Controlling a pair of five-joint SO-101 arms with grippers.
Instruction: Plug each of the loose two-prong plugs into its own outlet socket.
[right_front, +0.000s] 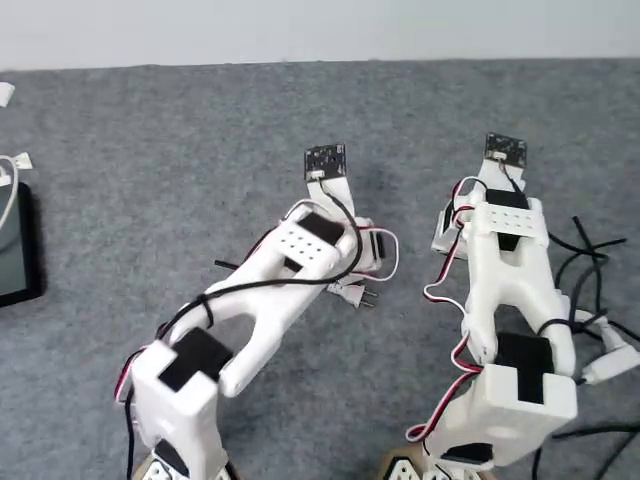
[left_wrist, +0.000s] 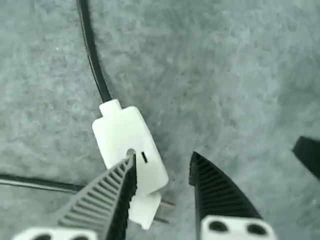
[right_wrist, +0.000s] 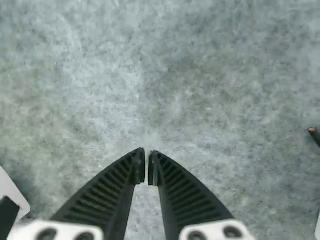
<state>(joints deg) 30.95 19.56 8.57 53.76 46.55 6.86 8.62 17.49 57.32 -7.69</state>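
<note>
white two-prong plug (left_wrist: 131, 150) flat at table (right_front: 100, 220) middle | left gripper (left_wrist: 163, 160) part open over it, unclosed | right gripper (right_wrist: 146, 162) pinched together, empty | likely light, rigid, slick; cord (left_wrist: 92, 55) may drag; grip body flanks

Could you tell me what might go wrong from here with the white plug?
1. The left gripper is open but off-centre: one finger overlaps the white plug and the other is beside it over the carpet, so closing could pinch only an edge and twist it.
2. The black cable leaving the plug may tug it when lifted.
3. The right gripper is shut over carpet, offering no steadying.
</note>
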